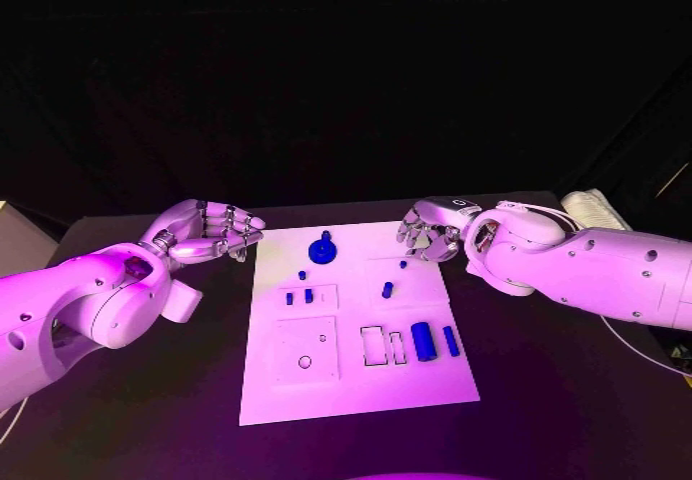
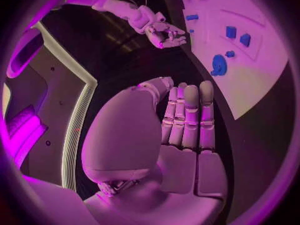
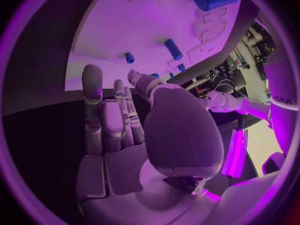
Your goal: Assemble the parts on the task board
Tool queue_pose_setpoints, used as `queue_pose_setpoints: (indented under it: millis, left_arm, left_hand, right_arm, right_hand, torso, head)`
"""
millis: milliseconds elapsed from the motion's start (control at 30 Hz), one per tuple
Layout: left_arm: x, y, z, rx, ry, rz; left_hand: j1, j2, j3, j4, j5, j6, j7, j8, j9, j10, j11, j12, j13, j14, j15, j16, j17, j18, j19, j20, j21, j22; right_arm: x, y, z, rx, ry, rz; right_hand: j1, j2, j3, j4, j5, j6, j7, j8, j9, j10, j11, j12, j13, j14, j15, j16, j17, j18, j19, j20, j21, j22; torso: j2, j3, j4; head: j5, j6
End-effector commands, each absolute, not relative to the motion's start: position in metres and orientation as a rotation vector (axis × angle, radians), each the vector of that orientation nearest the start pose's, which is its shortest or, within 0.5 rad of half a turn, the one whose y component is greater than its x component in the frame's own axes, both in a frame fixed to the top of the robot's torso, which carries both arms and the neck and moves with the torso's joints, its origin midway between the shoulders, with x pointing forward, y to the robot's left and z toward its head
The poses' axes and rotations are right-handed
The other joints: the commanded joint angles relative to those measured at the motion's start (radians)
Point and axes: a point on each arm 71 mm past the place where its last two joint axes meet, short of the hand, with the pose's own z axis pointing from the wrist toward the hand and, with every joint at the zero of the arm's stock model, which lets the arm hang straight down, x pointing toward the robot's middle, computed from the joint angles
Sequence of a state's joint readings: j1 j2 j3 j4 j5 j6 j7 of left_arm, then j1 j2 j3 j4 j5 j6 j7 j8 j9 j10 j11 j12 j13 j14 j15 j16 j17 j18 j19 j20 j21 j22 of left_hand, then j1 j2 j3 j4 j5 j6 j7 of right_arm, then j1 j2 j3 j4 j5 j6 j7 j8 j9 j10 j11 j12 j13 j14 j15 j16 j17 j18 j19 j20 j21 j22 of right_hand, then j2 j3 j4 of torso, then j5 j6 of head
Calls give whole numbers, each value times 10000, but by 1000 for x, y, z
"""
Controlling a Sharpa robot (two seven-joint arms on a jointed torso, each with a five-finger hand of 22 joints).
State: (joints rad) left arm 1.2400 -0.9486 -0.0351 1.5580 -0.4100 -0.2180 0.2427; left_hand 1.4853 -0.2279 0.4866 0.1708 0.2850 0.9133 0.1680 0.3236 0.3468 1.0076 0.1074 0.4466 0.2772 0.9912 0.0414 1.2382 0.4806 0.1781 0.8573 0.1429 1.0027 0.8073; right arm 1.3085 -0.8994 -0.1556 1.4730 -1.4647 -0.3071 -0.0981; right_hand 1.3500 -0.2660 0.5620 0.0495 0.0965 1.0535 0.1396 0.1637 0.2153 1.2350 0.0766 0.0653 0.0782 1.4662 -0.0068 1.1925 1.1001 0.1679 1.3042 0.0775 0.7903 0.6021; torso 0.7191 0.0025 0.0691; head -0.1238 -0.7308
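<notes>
You have the black table point(image 1: 159, 400) as the largest surface, with the white task board point(image 1: 353, 390) lying at its centre, long side running away from the robot.

The left arm point(image 1: 72, 310) enters over the table to the left of the board. Its left hand point(image 1: 209, 232) hovers just off the board's far left corner, fingers apart and lightly curled, holding nothing. In the left wrist view the fingers point(image 2: 190, 115) lie side by side and extended, with nothing between them and the palm.

The right arm point(image 1: 606, 275) enters from the right. Its right hand point(image 1: 430, 232) sits over the board's far right corner, fingers parted and bent downward, empty. The right wrist view shows the same hand point(image 3: 125, 130) unloaded above the board edge.

Parts on the board, largest first:
- A round blue disc part point(image 1: 323, 249) near the far edge, between the two hands.
- A thick blue cylinder point(image 1: 423, 341) at the near right, with a thinner blue bar point(image 1: 450, 340) just beside it.
- A short blue peg point(image 1: 387, 290) near the centre right.
- Two small blue blocks point(image 1: 300, 297) in a recessed area at left centre.

A pale folded object point(image 1: 594, 208) lies at the table's far right edge, behind the right arm. Nothing lies between either hand and the board.
</notes>
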Motion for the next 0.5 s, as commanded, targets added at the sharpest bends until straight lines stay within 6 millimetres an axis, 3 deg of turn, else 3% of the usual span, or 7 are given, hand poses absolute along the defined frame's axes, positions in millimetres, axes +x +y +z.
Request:
queue_pose_setpoints:
  millis: [33, 200, 333, 500]
  left_arm:
    - [478, 240, -152, -8117, 15637, -15450]
    - [475, 247, -151, -8271, 15546, -15532]
    - [475, 251, -151, -8342, 15493, -15484]
    - [475, 254, -151, -8387, 15454, -15422]
  left_hand:
    - [-30, 43, -27, -60, 53, -69, 5, 84, 39, 52, -47, 121, 43, -27, -9, -16, 35, 62, -9, 11, -43, -23]
    - [-1, 66, -19, -90, 56, -49, -6, 114, 67, 77, -65, 180, 64, -13, -24, -11, 47, 66, 14, 4, -49, -31]
    - [16, 73, -13, -107, 58, -43, -8, 124, 77, 74, -69, 195, 69, -11, -29, -13, 50, 68, 23, 0, -50, -33]
    - [56, 89, 5, -144, 62, -41, -11, 137, 94, 69, -76, 223, 77, -9, -38, -19, 56, 69, 39, -9, -51, -36]
  right_arm:
    - [496, -245, -182, -3415, 16893, 3431]
    - [493, -241, -189, -3729, 16924, 3170]
    - [490, -236, -194, -3886, 16972, 3194]
    - [487, -231, -196, -4024, 16981, 3361]
  right_hand:
    - [-106, -82, 88, -8, -31, -71, 11, -86, 24, -200, 42, -30, -51, 535, 79, 614, 582, -240, 135, 34, 635, 758]
    - [-169, -152, 11, -31, -34, -119, 27, -117, 68, -579, 109, -37, -106, 528, 135, 1044, 963, -252, 99, 93, 872, 1045]
    - [-179, -153, -50, -44, -32, -120, 37, -120, 86, -668, 121, -28, -104, 552, 146, 1269, 1197, -275, 145, 110, 1068, 1283]
    - [-154, -112, -65, -62, -25, -65, 34, -93, 119, -635, 115, 7, -86, 575, 145, 1483, 1408, -314, 233, 119, 1359, 1631]
  torso:
    - [-6, 3, -18]
    - [-5, 20, 20]
    - [-1, 47, 3]
    - [-7, 27, -11]
  head:
    - [-73, 6]
    - [-117, 25]
    - [-13, 24]
    - [2, -26]
